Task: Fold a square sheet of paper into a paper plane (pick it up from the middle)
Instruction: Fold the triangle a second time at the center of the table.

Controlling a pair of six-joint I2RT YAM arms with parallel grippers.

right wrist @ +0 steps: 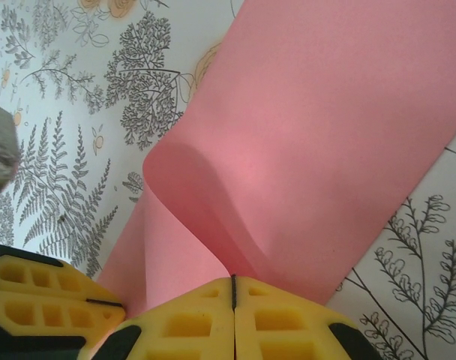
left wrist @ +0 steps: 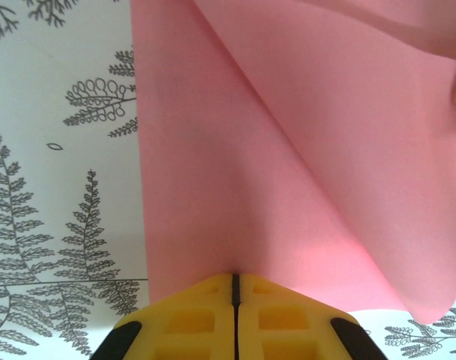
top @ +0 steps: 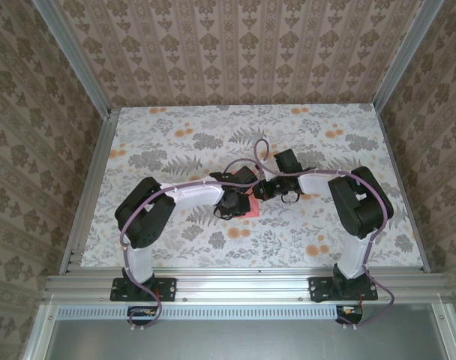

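Observation:
The square sheet of paper [top: 248, 205] is plain salmon pink and lies mid-table, partly under both wrists. In the left wrist view the sheet [left wrist: 235, 172] lies flat ahead, with one side curling up and over from the upper right. My left gripper [left wrist: 235, 281] is shut, its yellow fingertips pressing down on the sheet's near edge. In the right wrist view the sheet [right wrist: 325, 135] bends into a rounded loop, and my right gripper [right wrist: 233, 281] is shut on the base of that loop. The left gripper's yellow fingers [right wrist: 40, 296] sit close at the lower left. The paper plane is not yet folded.
The table [top: 175, 135] has a white cloth printed with grey ferns and orange flowers [top: 314, 249]. Patterned walls and metal posts stand round three sides. Both arms [top: 190, 191] reach inward and meet near the middle, with cables looping over them.

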